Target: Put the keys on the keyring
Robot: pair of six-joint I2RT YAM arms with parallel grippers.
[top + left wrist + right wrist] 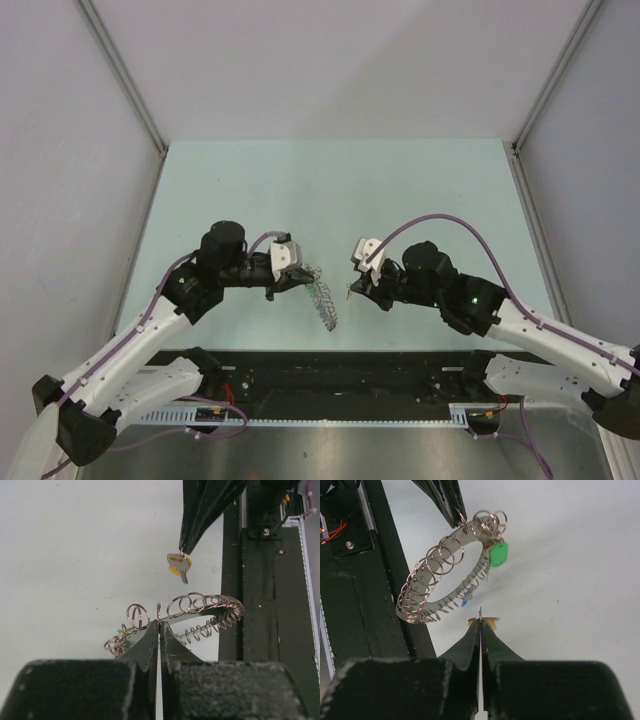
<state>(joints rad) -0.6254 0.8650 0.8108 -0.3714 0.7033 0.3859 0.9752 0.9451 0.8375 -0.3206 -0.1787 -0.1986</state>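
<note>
Left fingers (144, 647) clamped on keyring (205, 601) | right fingers (494, 645) pinching yellow-headed key (179, 564) just right of it | green key (498, 555) hangs on keyring

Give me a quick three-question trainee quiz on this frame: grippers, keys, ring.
1. True or false: the left gripper is open and holds nothing.
2. What does the right gripper pinch? A) a screwdriver B) the yellow-headed key C) nothing
3. Fill in: the green-headed key hangs at the ____.

Key:
1. False: it is shut on the keyring.
2. B.
3. keyring.
</note>
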